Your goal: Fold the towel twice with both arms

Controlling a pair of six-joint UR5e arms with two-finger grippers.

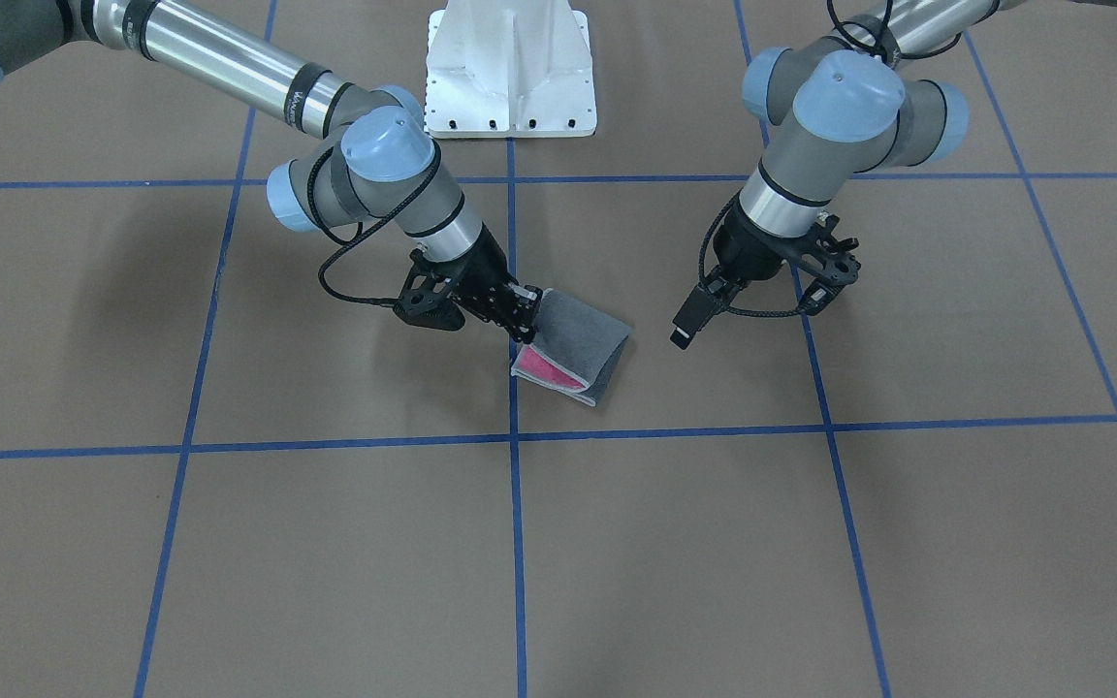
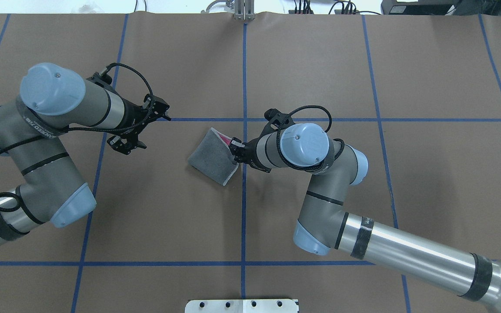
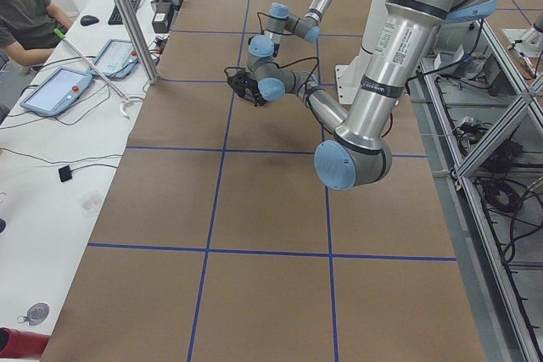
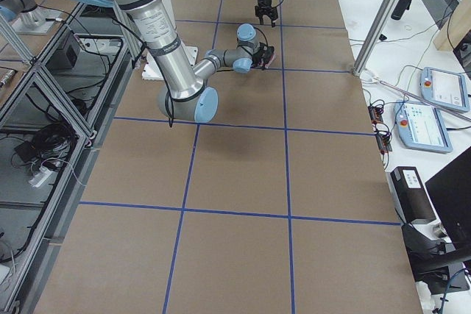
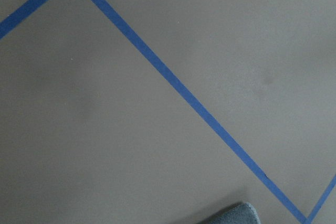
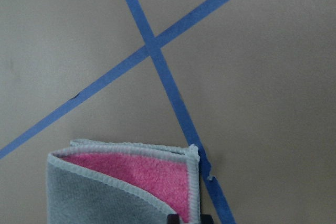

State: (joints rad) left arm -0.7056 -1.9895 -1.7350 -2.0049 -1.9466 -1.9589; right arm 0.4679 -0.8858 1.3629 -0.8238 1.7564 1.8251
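Brown paper-covered table point(image 2: 320, 65) with a blue tape grid point(image 2: 244, 217), white pedestal base point(image 1: 510, 78) at the robot side. The towel point(image 2: 210, 157) lies folded near the table centre, just beside a tape crossing, dark grey face out, pink showing at the open layered edge. The right gripper point(image 2: 235, 152) is closing on that edge, jaws still slightly open over the stitched border. The left gripper point(image 2: 125, 145) hangs above bare table, well apart from the towel, holding nothing; its jaws are wide open.

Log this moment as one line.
right hand closing on edge of folded pink-and-grey terry towel | left hand open, clear of towel
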